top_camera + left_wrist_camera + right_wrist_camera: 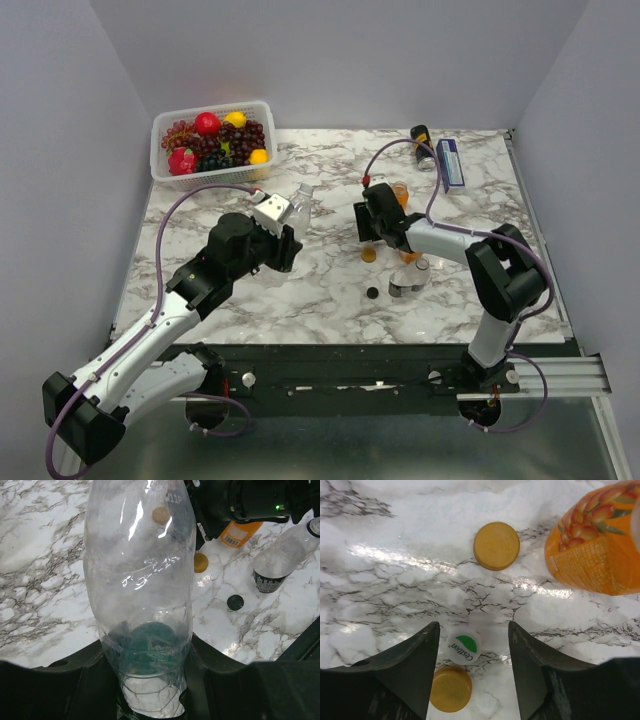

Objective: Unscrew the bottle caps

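Left wrist view is filled by a clear bottle [140, 590], clamped at its lower body between the fingers of the left hand [147, 665] and looking empty, over the marble worktop [45, 580]. Beyond it a second clear bottle [277, 562] with a dark label stands near a black cap [235, 601] that lies loose on the marble.

Right wrist view shows the right hand [472, 630] with fingers parted and gripping nothing. A white cap [464, 647] with a green mark lies on the worktop between them, clear of both. One orange cap [496, 545] lies ahead of the fingers, and a second orange cap [450, 688] sits just beside one finger. An orange juice bottle [595, 545] with a fruit-printed label is at upper right.

From above, a white basket [157, 150] at the far-left corner holds dark grapes and red and yellow fruits. A black can [422, 145] and a blue box [451, 163] lie at the far right.
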`<state>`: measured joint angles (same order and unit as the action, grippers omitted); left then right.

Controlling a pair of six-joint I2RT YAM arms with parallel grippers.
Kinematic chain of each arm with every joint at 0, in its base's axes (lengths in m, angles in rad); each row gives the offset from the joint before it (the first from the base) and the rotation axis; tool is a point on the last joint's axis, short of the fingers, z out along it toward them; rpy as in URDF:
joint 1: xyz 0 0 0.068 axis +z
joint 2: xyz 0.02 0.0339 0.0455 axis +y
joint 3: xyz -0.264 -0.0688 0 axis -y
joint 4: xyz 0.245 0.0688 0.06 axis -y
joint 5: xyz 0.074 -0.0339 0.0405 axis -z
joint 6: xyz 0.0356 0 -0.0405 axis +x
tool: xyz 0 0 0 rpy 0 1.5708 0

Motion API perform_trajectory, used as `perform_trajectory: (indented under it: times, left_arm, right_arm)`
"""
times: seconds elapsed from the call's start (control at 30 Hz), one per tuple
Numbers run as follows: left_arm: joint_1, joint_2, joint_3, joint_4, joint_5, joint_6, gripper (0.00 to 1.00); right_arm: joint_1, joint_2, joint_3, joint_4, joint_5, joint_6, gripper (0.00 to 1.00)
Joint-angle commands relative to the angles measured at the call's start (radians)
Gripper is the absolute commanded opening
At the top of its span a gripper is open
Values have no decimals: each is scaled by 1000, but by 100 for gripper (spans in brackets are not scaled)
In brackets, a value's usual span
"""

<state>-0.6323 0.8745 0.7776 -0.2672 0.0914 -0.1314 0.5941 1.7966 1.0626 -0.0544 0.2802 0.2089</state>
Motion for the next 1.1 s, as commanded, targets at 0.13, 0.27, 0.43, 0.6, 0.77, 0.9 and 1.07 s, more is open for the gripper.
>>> perform_trajectory:
  times: [0.13, 0.27, 0.43, 0.6, 0.77, 0.9, 1.07]
  left_arm:
    - [-3, -12, -4, 37, 120, 33, 39]
    - [-15, -6, -4, 52, 203, 47, 39]
    - [-30, -16, -9, 68, 307, 58, 40]
    - [-63, 3, -5, 65, 412, 78, 41]
    - [-119, 11, 2, 39, 392, 101, 41]
    - [-144, 35, 11, 20, 386, 111, 42]
    - [-162, 37, 12, 14, 361, 118, 42]
  right_arm:
    - [-7, -336, -29, -38, -237, 14, 71]
    - [-57, -509, 5, -155, -436, 56, 74]
    - [-109, -687, 33, -167, -793, 138, 82]
    - [-109, -715, 66, -147, -1030, 202, 82]
    - [-80, -726, 63, -159, -1030, 175, 77]
    - [-60, -712, 43, -121, -1059, 188, 77]
    - [-47, -698, 45, -121, -1058, 190, 76]
